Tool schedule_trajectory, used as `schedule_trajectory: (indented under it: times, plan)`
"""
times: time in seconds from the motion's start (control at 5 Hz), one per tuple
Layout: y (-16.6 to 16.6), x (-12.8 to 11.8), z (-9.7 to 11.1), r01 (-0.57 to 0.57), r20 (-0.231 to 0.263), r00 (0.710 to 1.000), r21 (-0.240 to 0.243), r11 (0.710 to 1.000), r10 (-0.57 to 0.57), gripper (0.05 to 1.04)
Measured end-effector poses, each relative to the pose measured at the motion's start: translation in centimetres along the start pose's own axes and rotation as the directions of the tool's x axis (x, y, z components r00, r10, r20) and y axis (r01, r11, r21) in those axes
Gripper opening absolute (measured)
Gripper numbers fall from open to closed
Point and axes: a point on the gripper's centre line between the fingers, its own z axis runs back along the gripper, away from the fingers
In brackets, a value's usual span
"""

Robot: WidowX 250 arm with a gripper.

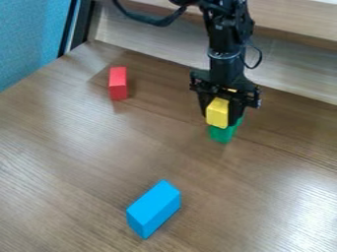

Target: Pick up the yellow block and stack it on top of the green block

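the yellow block (217, 113) was between the fingers of the black gripper (219, 118), right of centre in the upper half of the camera view. the claw was pinching it, one finger along each side, and the arm (225, 54) came down to it from the top edge. directly below the yellow block was a green block (222, 135), partly hidden behind it and the claw; whether the two blocks touched could not be told. that green block was the nearest thing in the way beneath the claw.

a red block (118, 83) sat on the brown wooden table (72, 162) in the upper left, well apart from the claw. a bright blue block (152, 206), its long top slanting, was near the bottom middle, also well apart from the others. behind the arm, a pale wooden panel (151, 37) ran along the table's back edge and bounded the work surface there. a blue textured partition (29, 34) stood at the upper left, with a dark post (82, 27) beside it.
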Motion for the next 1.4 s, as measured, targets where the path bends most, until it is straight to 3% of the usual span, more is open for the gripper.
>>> schedule_trajectory:
  times: [0.4, 0.6, 0.8, 1.0, 1.2, 1.4]
  plan:
    - [-0.1, 0.4, -0.3, -0.002, -0.015, 1.000, 0.002, 1.000, 0.002, 0.653]
    - [-0.1, 0.6, -0.1, 0.004, -0.013, 1.000, 0.006, 1.000, -0.004, 0.934]
    - [0.0, 0.6, -0.1, 0.005, -0.015, 1.000, 0.009, 1.000, -0.005, 1.003]
    - [0.0, 0.6, -0.1, 0.005, -0.015, 1.000, 0.007, 1.000, -0.005, 1.001]
    - [-0.5, 0.3, 0.1, 0.008, -0.011, 1.000, -0.026, 1.000, -0.008, 1.001]
    - [0.0, 0.2, 2.5, -0.014, 0.042, 0.999, -0.071, 0.997, 0.017, 1.001]
